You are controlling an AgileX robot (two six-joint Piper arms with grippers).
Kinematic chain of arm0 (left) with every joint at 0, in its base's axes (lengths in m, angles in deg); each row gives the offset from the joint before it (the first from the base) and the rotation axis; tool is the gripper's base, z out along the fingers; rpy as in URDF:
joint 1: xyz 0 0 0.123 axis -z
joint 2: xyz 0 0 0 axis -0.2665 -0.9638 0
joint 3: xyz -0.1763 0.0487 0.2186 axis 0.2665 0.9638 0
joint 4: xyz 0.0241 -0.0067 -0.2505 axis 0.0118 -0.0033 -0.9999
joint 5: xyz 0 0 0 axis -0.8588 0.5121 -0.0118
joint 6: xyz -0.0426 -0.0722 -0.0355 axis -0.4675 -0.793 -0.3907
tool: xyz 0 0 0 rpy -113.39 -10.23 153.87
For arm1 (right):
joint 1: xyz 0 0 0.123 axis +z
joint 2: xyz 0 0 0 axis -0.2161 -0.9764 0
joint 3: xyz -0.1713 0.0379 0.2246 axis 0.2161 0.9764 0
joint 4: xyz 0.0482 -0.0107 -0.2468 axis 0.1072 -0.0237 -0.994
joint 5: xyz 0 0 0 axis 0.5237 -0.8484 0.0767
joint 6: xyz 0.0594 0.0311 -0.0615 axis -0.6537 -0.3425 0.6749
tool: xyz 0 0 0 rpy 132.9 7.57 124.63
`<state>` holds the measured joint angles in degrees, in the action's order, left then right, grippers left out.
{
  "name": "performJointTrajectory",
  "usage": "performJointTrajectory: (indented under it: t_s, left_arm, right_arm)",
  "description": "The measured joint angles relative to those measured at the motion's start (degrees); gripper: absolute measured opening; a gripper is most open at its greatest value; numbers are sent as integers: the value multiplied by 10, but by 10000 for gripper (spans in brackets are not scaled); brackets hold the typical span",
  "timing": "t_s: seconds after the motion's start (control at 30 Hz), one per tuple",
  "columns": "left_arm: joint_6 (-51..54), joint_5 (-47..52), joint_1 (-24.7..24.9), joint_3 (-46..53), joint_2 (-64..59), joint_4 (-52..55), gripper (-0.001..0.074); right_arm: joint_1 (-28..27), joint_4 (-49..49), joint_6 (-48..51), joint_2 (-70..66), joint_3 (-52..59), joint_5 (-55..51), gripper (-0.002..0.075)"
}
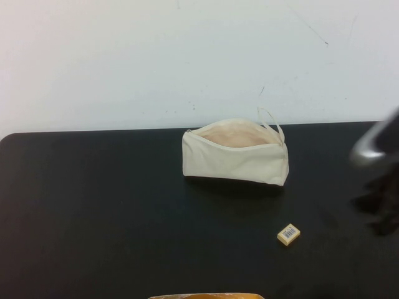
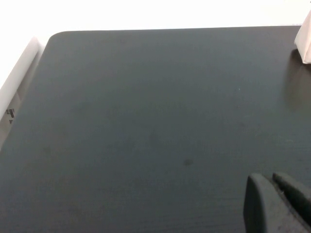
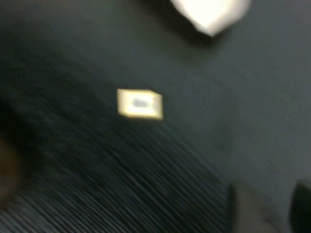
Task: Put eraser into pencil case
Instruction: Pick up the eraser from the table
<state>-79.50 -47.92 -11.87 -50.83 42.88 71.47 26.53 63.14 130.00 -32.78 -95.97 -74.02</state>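
Eraser flat on table, near right, well apart from case; case mouth gaping up. Right gripper at right edge, fingers spread, empty. Left gripper parked, fingers nearly together. Risk: tiny block skids or tips if pinch lands off-centre

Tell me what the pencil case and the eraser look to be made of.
Pencil case: seemingly matte cream fabric, soft and sagging, with peach lining. Eraser: likely rubber or vinyl, a tan block bearing a white barcode label. Left gripper and right gripper touch neither.
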Motion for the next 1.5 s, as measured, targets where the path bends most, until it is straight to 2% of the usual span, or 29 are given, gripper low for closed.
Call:
performJointTrajectory:
  t_s: [0.1, 0.27, 0.5, 0.67, 0.97, 1.07, 1.2, 1.33, 1.5]
  left_arm:
    - [0, 0, 0, 0, 0, 0, -1]
    - [0, 0, 0, 0, 0, 0, -1]
    - [0, 0, 0, 0, 0, 0, -1]
    - [0, 0, 0, 0, 0, 0, -1]
    - [0, 0, 0, 0, 0, 0, -1]
    - [0, 0, 0, 0, 0, 0, -1]
    - [0, 0, 0, 0, 0, 0, -1]
    - [0, 0, 0, 0, 0, 0, -1]
    - [0, 0, 0, 0, 0, 0, -1]
  right_arm:
    - [50, 0, 3, -57, -32, 2, 353]
    - [99, 1, 3, -160, -67, 15, 407]
    - [107, 1, -20, -264, -116, 21, 535]
    - [107, 1, -23, -310, -147, 17, 554]
    - [107, -5, -39, -351, -166, 8, 536]
    - [107, -5, -40, -351, -167, -1, 466]
    - [107, -6, -42, -351, -168, -14, 295]
    - [107, -14, -36, -351, -175, -30, 297]
    - [107, -24, -20, -351, -245, -126, 297]
